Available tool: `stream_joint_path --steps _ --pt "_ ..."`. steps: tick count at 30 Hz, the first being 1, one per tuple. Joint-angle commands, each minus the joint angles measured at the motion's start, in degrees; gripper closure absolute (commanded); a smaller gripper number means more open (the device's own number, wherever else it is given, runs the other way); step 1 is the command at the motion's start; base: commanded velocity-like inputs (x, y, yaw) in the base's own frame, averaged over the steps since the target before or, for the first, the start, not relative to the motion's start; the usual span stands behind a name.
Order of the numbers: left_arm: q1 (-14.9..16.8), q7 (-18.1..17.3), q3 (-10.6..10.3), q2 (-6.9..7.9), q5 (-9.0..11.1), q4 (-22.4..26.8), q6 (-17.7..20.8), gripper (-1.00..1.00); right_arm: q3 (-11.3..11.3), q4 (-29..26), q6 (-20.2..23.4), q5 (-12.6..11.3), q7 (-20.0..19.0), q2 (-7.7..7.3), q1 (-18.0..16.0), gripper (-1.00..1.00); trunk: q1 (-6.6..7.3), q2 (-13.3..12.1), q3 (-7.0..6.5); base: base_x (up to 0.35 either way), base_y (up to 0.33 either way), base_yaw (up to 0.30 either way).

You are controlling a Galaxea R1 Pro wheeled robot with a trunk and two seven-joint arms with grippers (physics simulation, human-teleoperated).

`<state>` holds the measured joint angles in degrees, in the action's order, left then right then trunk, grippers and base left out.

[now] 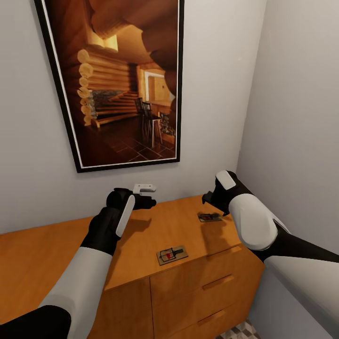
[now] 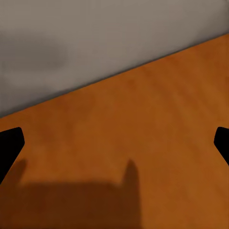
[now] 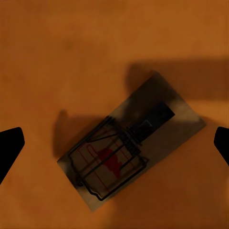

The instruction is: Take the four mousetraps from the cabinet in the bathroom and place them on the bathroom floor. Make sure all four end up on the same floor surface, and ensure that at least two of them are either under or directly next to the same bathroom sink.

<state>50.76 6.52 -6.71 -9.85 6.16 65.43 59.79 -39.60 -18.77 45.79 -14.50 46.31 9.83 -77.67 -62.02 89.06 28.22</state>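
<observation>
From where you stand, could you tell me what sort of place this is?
Probably a corner of a home: plain walls, a framed cabin picture above a low wooden cabinet bearing two mousetraps, with patterned floor tiles below.

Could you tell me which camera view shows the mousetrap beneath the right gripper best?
The right wrist view: the mousetrap lies large between open fingertips, wire and red spot clear. The head view shows it small, beside the right gripper. The left wrist view shows cabinet top.

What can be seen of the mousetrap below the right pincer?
The mousetrap is a flat tan rectangular board carrying dark wire loops, a dark bar and a red spot. It lies flat and askew on the orange-brown cabinet top, near its right end, in shadow. The right pincer hangs above it, open, its fingertips clear of the board. Nothing else touches it.
</observation>
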Motion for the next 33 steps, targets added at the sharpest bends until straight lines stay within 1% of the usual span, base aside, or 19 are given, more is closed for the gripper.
stream_joint_path --steps 1,15,26,33 --pt "0.0 0.6 -0.1 0.01 0.6 0.0 0.2 -1.00 0.1 -0.1 0.1 -0.6 0.5 0.02 0.0 -1.00 0.00 0.0 0.07 0.000 0.000 0.000" --pt "0.0 0.6 -0.1 0.01 0.6 0.0 0.2 -1.00 0.1 -0.1 0.1 -0.6 0.4 0.01 0.0 -1.00 0.00 0.0 0.07 0.000 0.000 0.000" --pt "0.0 0.6 -0.1 0.01 0.6 -0.3 0.2 -1.00 0.1 -0.1 0.1 -0.6 0.3 0.01 0.0 -1.00 -2.41 4.4 2.04 0.000 0.000 0.000" --pt "0.0 0.6 -0.1 0.01 0.6 -0.4 0.2 -1.00 0.1 -0.1 0.0 -0.6 0.2 0.01 0.0 -1.00 -2.41 4.4 2.04 0.000 0.000 0.000"
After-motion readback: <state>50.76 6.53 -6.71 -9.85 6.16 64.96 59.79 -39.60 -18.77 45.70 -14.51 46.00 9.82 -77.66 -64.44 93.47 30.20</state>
